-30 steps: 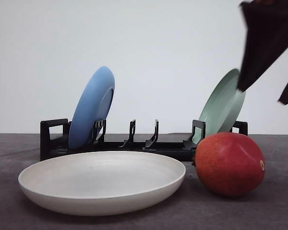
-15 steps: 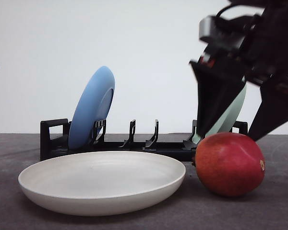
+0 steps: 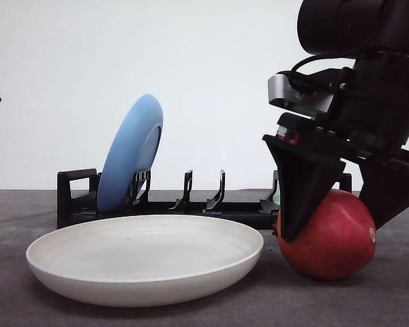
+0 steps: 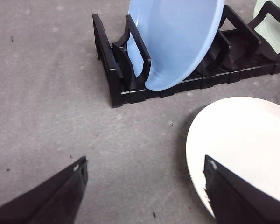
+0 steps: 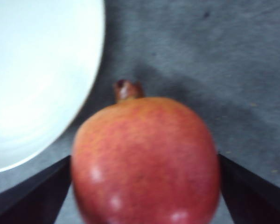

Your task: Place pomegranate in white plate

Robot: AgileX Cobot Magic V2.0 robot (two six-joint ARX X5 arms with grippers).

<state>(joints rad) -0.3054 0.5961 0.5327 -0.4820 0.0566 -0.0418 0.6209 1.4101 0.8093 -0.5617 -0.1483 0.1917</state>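
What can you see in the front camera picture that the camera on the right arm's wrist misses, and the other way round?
Front view alone: the black rack holding the upright blue plate, and the right gripper from outside, its fingers straddling the pomegranate. Right wrist view alone: the fruit's small stub, pointing up in the picture. Both: pomegranate, white plate, grey table.

Three plates in all: one white plate (image 3: 144, 259) lying flat, one blue plate (image 3: 130, 151) and one pale green plate (image 4: 272, 11) standing in one black rack (image 3: 78, 197). There is one pomegranate (image 3: 330, 238). Two pincers are about, the right pincer (image 3: 330, 214) and the left pincer (image 4: 144, 186).
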